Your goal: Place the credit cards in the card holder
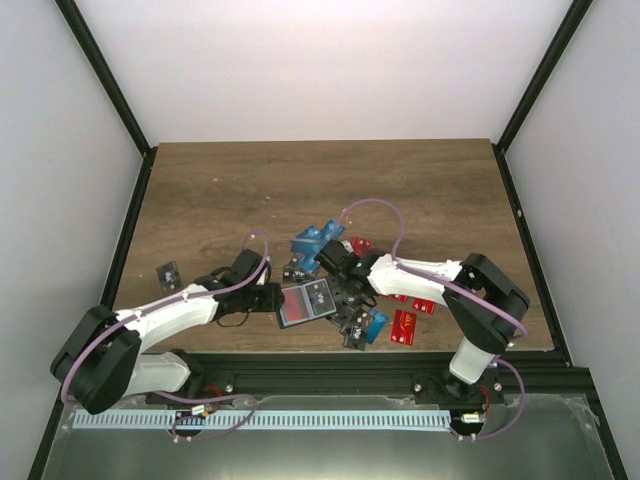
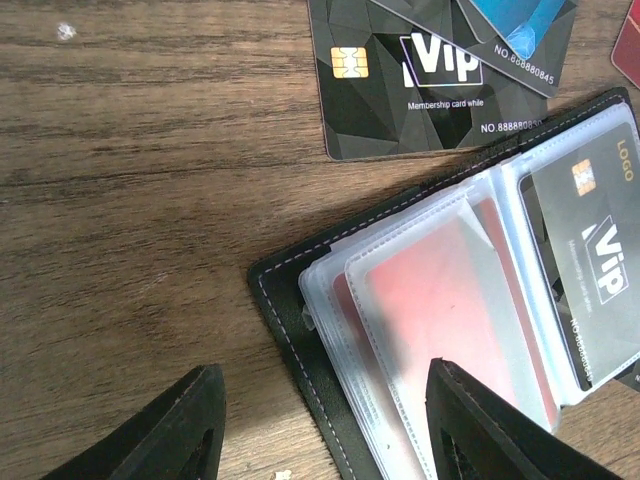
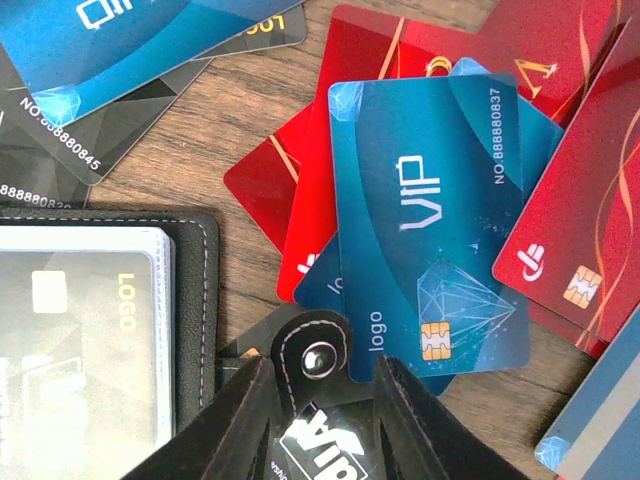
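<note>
Currently one card holder (image 1: pixel 307 303) is lying open on the counter (image 1: pixel 220 190), near the front edge and between the two arms. Two of the credit cards (image 2: pixel 450 310) are sitting in its clear sleeves (image 2: pixel 330 275): a red one and a black one marked VIP.

The loose cards are overlapping too much for a full count. The right wrist view is showing at least four blue, at least three red and a few black. From above, one lone black card (image 1: pixel 168 272) is lying well apart to the left, and two red cards (image 1: pixel 405 327) are lying to the right of the holder near the front edge. The pile is crowding the holder's far and right sides, and the right arm is covering part of it.

The left fingers (image 2: pixel 470 410) are standing about half open and straddling the holder's left edge, one over the bare wood and the other over the sleeves, with nothing clamped between them.

The right fingers (image 3: pixel 235 420) are standing narrowly apart around the holder's clasp tab (image 3: pixel 318 355), which is lying over a black card. A thin gap is showing on one side, and I cannot tell whether they are touching the tab.
</note>
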Available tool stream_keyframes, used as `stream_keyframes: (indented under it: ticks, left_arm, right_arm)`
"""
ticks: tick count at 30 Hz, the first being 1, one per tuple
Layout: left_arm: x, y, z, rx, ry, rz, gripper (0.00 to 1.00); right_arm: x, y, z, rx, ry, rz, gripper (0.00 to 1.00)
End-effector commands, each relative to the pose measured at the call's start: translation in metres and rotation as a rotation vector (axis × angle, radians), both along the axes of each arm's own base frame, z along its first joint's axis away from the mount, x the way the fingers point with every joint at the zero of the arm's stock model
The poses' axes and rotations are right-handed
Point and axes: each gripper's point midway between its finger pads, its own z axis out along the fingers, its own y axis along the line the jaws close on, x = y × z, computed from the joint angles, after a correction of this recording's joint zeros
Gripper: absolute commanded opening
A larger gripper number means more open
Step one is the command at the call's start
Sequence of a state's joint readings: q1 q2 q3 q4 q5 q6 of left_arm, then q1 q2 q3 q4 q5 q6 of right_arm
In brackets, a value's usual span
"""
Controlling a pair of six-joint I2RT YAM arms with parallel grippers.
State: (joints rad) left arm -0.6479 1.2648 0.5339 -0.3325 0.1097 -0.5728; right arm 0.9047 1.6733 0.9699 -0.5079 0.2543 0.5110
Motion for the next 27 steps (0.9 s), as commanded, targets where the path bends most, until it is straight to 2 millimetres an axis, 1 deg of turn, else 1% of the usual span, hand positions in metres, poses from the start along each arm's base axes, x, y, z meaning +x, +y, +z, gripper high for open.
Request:
stream_keyframes:
  ticks: [1,4,7,12,17,23,27]
  left_arm:
    - [0.0,0.002,0.003,-0.013,-0.022,0.025,0.57]
    - [0.0,0.006,0.001,-0.001,-0.025,0.048,0.57]
    - [-0.002,0.005,-0.002,-0.011,-0.019,0.048,0.56]
    - [-0.002,0.0,-0.002,-0.041,-0.021,0.033,0.55]
    - [0.0,-0.008,-0.001,-0.066,-0.024,0.01,0.53]
    - [0.001,-0.009,-0.002,-0.07,-0.027,0.003,0.51]
    - [0.001,-0.01,-0.003,-0.076,-0.031,0.003,0.48]
  right_arm:
    - [0.002,-0.001,0.001,-0.02,0.006,-0.047,0.31]
    - [0.002,0.0,-0.002,-0.018,0.014,-0.051,0.35]
    - [0.002,0.005,-0.003,-0.004,0.024,-0.046,0.4]
    - [0.0,0.003,-0.006,-0.014,0.032,-0.052,0.39]
    - [-0.001,-0.002,-0.011,-0.029,0.037,-0.063,0.32]
    - [-0.001,0.003,-0.003,0.015,0.023,-0.058,0.27]
    - [-0.004,0.014,0.003,0.082,0.031,-0.024,0.14]
